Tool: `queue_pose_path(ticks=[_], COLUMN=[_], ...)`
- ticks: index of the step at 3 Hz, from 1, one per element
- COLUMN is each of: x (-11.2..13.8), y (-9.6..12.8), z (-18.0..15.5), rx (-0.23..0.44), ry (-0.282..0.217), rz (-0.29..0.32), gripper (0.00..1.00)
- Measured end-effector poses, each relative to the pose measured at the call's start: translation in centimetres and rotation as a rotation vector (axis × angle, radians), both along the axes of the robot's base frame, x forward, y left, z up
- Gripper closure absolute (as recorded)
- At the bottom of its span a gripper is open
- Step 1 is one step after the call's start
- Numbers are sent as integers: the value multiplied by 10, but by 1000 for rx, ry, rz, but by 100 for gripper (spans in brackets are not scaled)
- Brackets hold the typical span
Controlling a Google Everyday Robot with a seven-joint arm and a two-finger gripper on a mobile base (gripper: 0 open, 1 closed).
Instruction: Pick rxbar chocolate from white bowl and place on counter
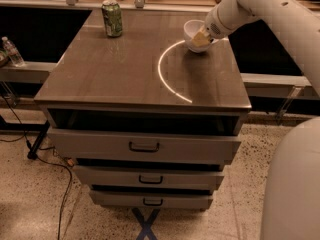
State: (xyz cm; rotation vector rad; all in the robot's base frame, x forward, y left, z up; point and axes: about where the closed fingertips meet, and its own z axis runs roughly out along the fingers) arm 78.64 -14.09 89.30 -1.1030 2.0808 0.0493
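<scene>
The white bowl [192, 34] sits at the far right of the counter [120, 69]. My gripper [200, 38] reaches down from the upper right and sits in the bowl's right side, covering part of its inside. The rxbar chocolate is hidden; no dark bar shows in the bowl or on the counter. The white arm runs from the gripper up to the right edge of the view.
A green drink can [112, 18] stands at the counter's far left. A bright curved reflection [165, 76] lies on the top. The top drawer [144, 145] stands slightly pulled out. A water bottle [11, 51] rests on a ledge at left. The robot's white body [292, 184] fills the lower right.
</scene>
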Motion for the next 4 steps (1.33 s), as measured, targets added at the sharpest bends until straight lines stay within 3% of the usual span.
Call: queue_pose_path(ticks=[1,2,3,4], x=[-4,-7,-10,-29], y=[2,22,47,64], z=[16,37,46,54], rx=[3,20,45,80], ry=[-29,-69,-83,-76], rz=[20,80,149,228], gripper=[100,100,100,100])
